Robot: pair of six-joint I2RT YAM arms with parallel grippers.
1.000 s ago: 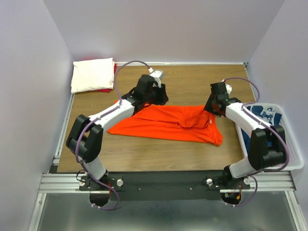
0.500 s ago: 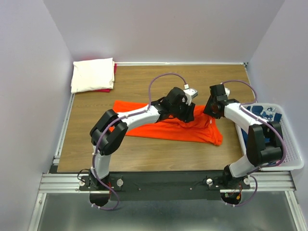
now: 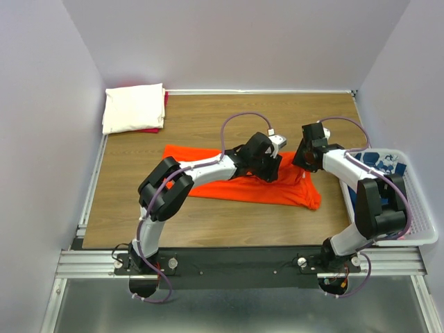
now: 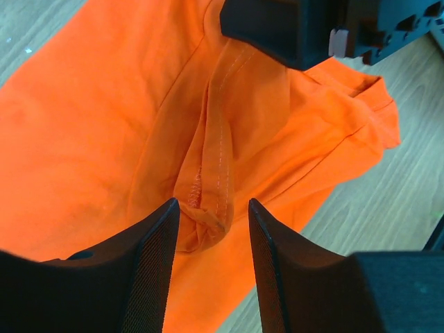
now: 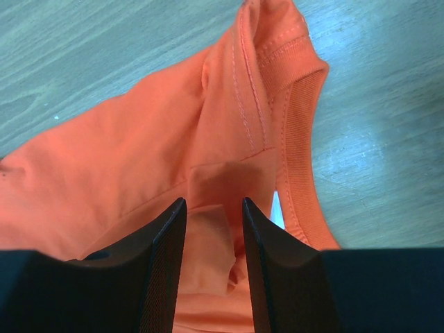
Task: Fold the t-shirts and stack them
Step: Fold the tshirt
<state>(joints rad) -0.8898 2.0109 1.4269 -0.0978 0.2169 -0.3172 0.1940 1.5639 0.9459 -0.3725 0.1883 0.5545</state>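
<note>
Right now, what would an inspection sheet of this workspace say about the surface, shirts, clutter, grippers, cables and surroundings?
Surface: wooden table, flat.
Job's things: orange shirt rumpled mid-table; cream shirt folded in the far-left corner atop a red shirt; navy shirt in the basket.
Clutter: basket, white, at the right edge.
Grippers: left gripper straddles a seam bunch, grip unclear; right gripper straddles cloth by the collar, part open.
Cables: purple cables loop over both arms.
Surroundings: plain walls; metal rail at the near edge.
</note>
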